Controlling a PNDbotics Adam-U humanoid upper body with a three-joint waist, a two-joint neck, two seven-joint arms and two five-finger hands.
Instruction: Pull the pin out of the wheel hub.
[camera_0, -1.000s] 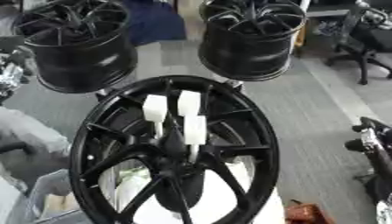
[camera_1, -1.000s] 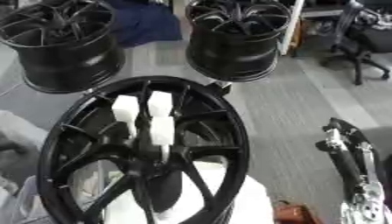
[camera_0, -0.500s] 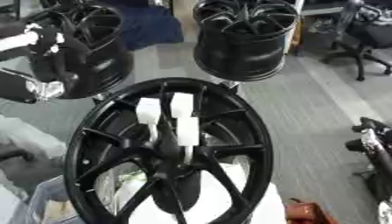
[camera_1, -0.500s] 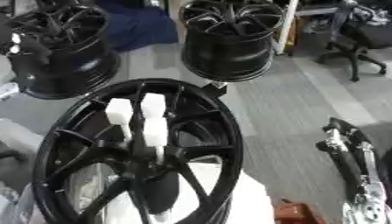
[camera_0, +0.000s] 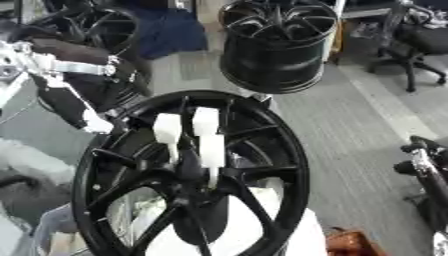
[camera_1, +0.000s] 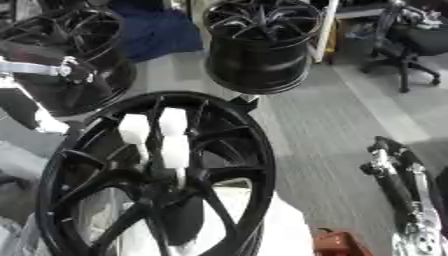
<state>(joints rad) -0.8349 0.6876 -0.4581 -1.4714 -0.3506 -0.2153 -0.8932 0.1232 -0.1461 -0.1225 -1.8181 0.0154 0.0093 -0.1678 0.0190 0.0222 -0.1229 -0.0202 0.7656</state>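
A large black spoked wheel hub (camera_0: 280, 165) lies face up in the middle. Three pins with white block heads stick out around its centre: one on the left (camera_0: 167, 128), one at the top (camera_0: 206, 120) and one lower (camera_0: 213, 151). My left hand (camera_0: 72, 102) reaches in from the upper left. Its fingers are stretched down, and a white fingertip (camera_0: 98, 126) sits just outside the hub's upper left rim, a short way left of the pins and holding nothing. My right hand (camera_1: 391, 172) rests at the lower right with its fingers level, apart from the hub.
Two more black wheels stand behind, one at the back centre (camera_0: 278, 45) and one at the back left (camera_0: 96, 27). An office chair (camera_0: 422, 40) is at the back right. A white stand (camera_0: 262, 240) carries the hub, with a red-brown object (camera_0: 350, 243) beside it.
My left arm has come in from the upper left and moved down toward the hub's upper left rim. The pins and my right hand have stayed put.
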